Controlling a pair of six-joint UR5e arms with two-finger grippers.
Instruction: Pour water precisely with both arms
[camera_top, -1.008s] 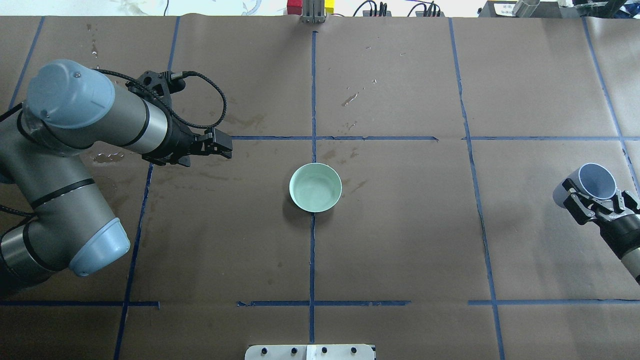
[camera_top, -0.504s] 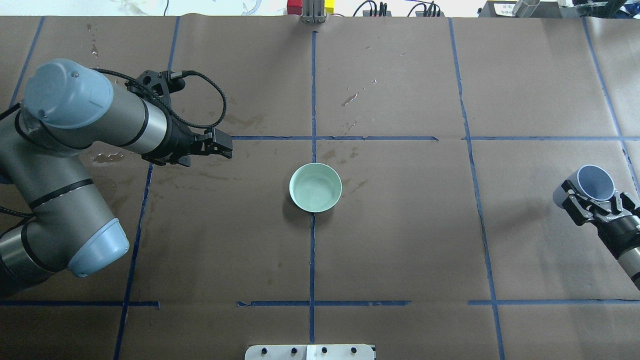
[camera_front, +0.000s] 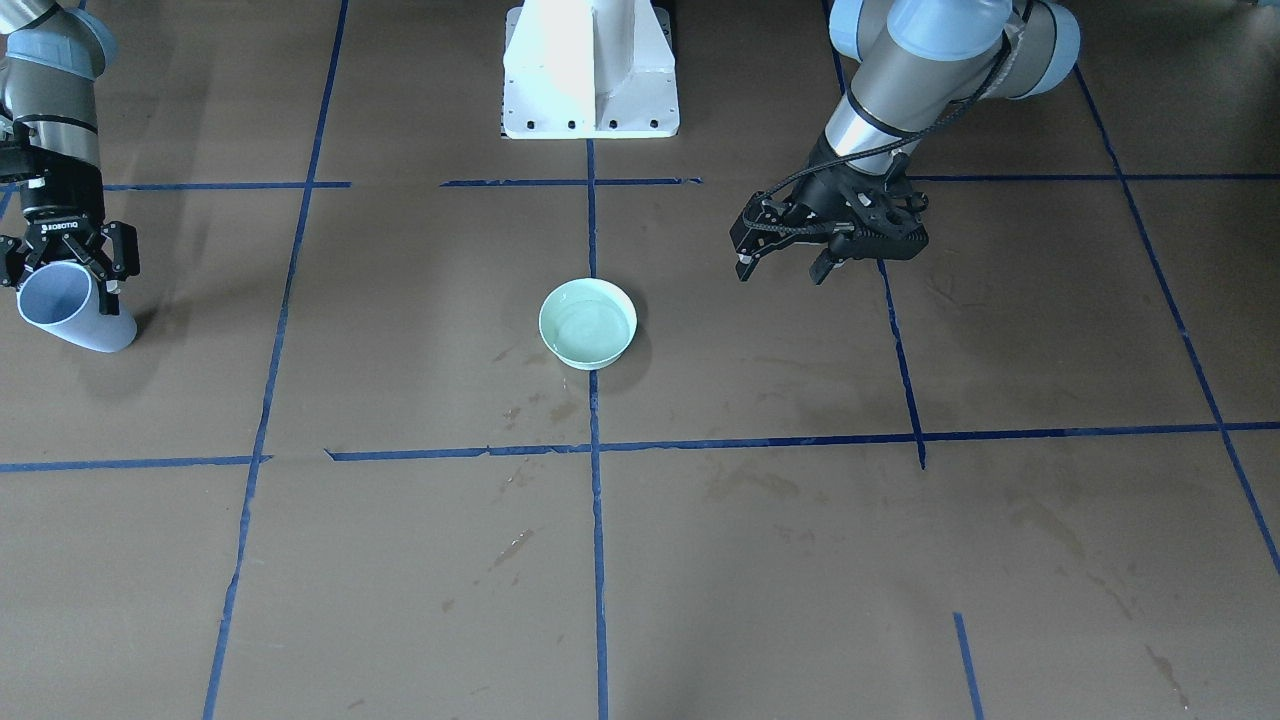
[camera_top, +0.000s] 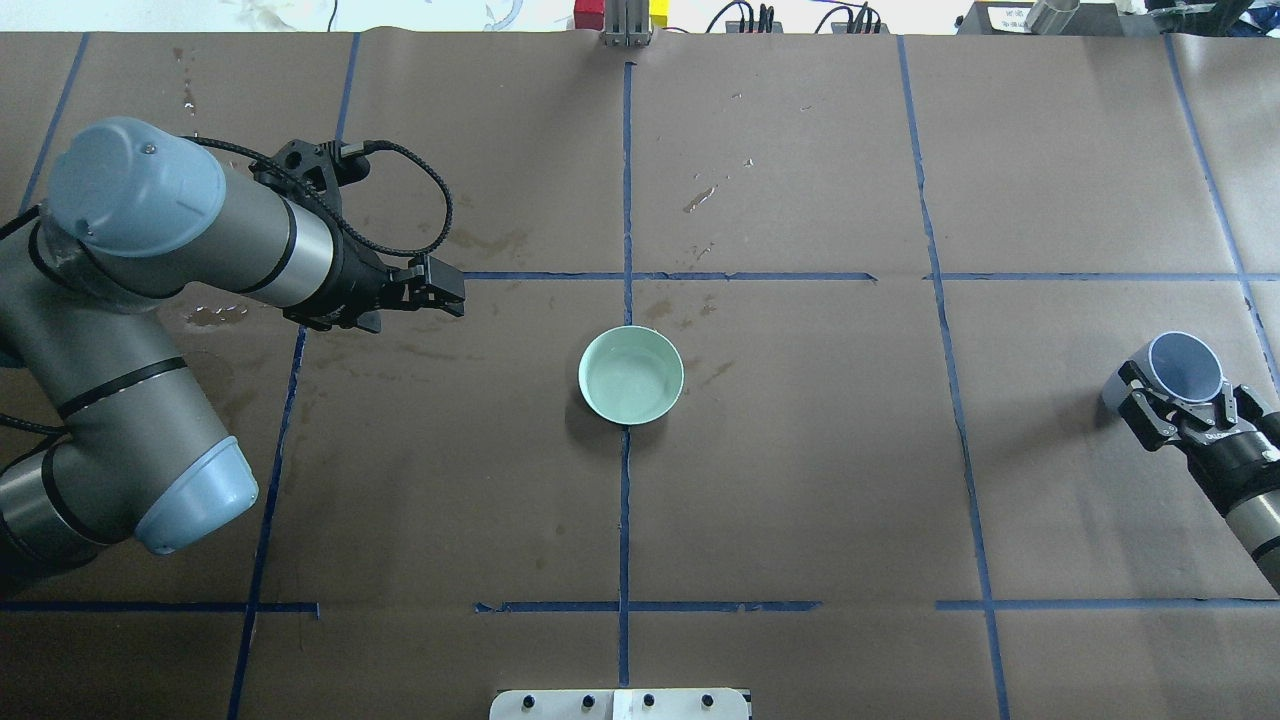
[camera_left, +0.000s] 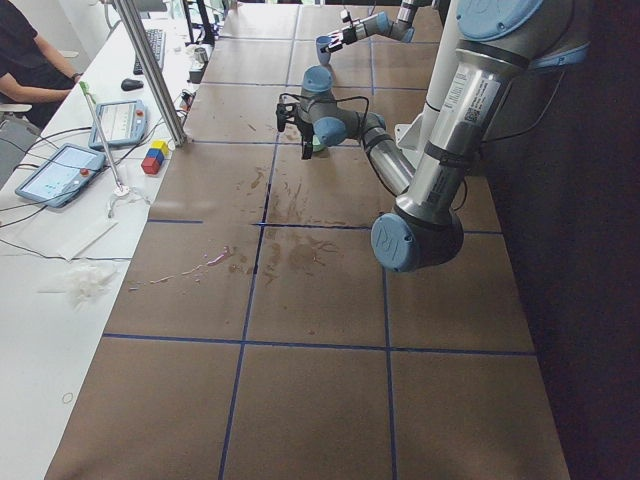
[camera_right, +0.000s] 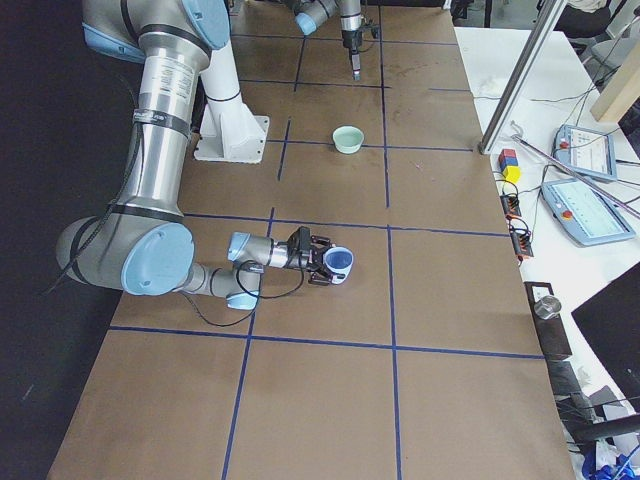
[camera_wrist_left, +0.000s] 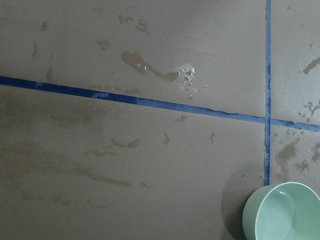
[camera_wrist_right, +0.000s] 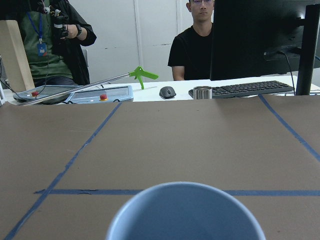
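Observation:
A mint-green bowl (camera_top: 631, 375) with water in it stands at the table's middle; it also shows in the front view (camera_front: 587, 323) and at the lower right of the left wrist view (camera_wrist_left: 282, 212). My left gripper (camera_front: 780, 268) is open and empty, hovering to the bowl's left in the overhead view (camera_top: 448, 290). My right gripper (camera_top: 1180, 388) is shut on a pale blue cup (camera_top: 1186, 362) at the table's right edge. The cup (camera_front: 72, 308) is about upright and low over the paper. Its rim fills the bottom of the right wrist view (camera_wrist_right: 185, 212).
Brown paper with blue tape lines covers the table, with wet stains (camera_wrist_left: 150, 67) near the left arm. The white pedestal (camera_front: 590, 70) stands behind the bowl. Tablets, a keyboard and a metal cup (camera_wrist_right: 202, 92) lie on the operators' side, where people sit.
My right gripper has moved slightly down with the blue cup. The left arm and the bowl have not moved.

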